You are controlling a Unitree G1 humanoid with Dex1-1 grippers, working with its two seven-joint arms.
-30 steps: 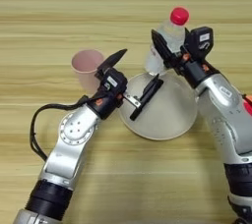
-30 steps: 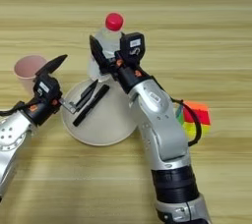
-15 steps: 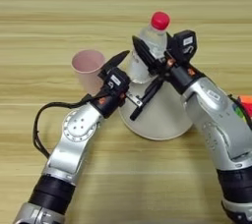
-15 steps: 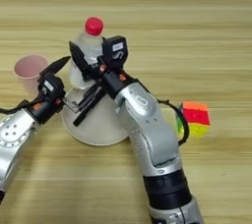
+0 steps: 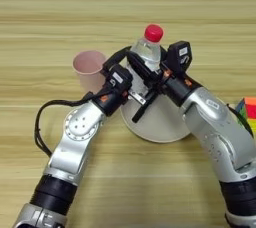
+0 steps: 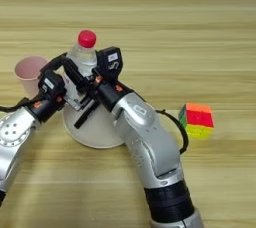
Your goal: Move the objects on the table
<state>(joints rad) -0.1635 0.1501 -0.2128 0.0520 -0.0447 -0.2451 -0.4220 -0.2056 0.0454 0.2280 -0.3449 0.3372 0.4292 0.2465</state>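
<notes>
Wooden planks make up the wide counter, and it has lots of bare room along the far side and at the near left, while the middle is crowded. One pink cup stands upright to the left of the middle, and nothing can be seen inside it. One clear water bottle with a red cap is held in the air above the back edge of one pale round plate. One slim black finger of the left pincer is tilted above the plate, just in front of the bottle. One cube with many colours sits well apart on the right, near the edge of the left eye view. Two arms meet at the bottle. The right pincer reaches in from the right, and its black fingers are clenched around the bottle's body. The left pincer sits between the cup and the bottle, close to both, and its two fingers are spread apart with nothing held between them. A black cable loops beside the left arm.
</notes>
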